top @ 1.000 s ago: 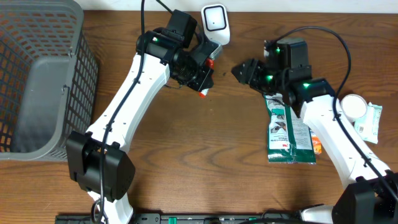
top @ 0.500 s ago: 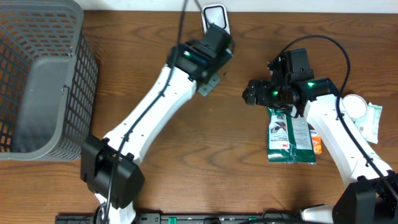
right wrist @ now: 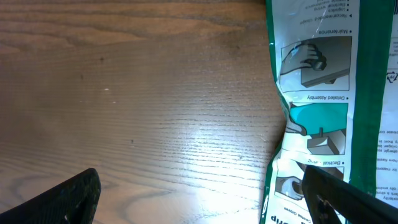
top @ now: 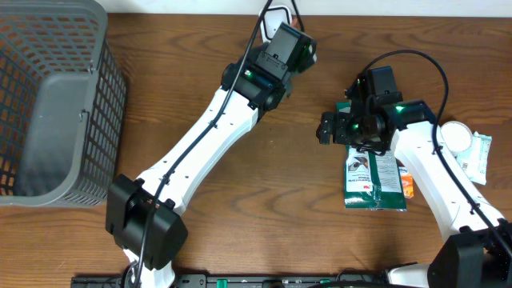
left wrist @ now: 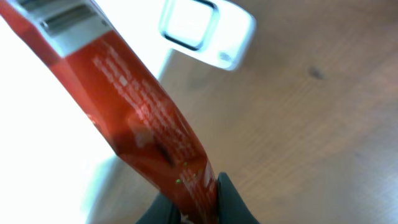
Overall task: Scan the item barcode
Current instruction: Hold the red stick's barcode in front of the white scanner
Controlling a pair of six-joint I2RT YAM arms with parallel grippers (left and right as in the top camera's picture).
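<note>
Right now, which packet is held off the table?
The red packet, pinched in the left gripper near the white scanner; the green-and-white packet lies flat on the table by the open right gripper.

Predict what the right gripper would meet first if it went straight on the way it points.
Likely the brown wooden tabletop beneath the open right gripper; one finger lines up with the flat green-and-white printed packet, which might touch first. Depth is unclear.

Mock shop checkout on a robot bench, shown by a wooden table (top: 264,208), a grey grid-walled shopping basket (top: 112,88) at upper left, a white barcode scanner (left wrist: 208,31) at top centre, and a printed green retail packet (top: 372,180) at right
</note>
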